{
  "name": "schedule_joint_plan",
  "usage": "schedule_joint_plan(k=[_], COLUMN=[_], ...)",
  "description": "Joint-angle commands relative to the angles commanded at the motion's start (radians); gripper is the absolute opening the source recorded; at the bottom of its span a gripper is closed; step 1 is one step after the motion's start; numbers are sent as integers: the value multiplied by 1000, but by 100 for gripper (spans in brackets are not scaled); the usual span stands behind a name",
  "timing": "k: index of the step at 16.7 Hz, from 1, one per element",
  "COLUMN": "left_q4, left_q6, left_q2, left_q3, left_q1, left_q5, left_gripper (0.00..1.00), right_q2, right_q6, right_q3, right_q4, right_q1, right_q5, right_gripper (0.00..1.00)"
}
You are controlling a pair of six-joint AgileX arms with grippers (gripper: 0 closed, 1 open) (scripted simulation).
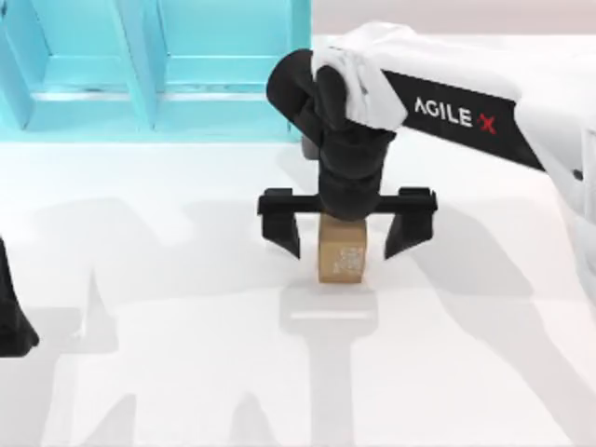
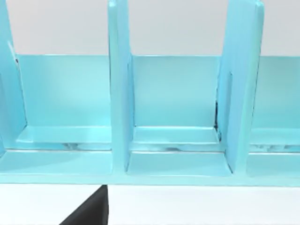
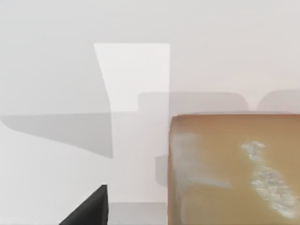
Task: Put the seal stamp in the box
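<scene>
Two fingers of your right end effector stand wide apart astride the seal stamp, upright mid-surface near the turquoise box, so lower squarely, centre it, then close evenly before lifting.

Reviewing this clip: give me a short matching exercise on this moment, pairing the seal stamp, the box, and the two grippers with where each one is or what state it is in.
Things:
1. seal stamp
2. box
3. right gripper
4. left gripper

Places or states:
A. light blue, with dividers, at the table's far left
B. parked at the left edge
C. open, fingers either side of the block
D. upright on the white table, mid-table

Pairs: 1-D, 2-A, 3-C, 4-B
</scene>
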Motion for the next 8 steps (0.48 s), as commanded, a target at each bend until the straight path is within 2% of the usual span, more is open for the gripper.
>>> schedule_joint_plan(k=[2, 8], left_q4=[0, 0], left_q6=[0, 0], left_q2=[0, 0], left_q3=[0, 0], left_q1=[0, 0], left_q5=[0, 0], left_gripper=[100, 100], right_q2=[0, 0], right_q6=[0, 0], right_q3=[0, 0], right_q4=[0, 0], right_q1=[0, 0], right_q5=[0, 0], right_gripper=[100, 55])
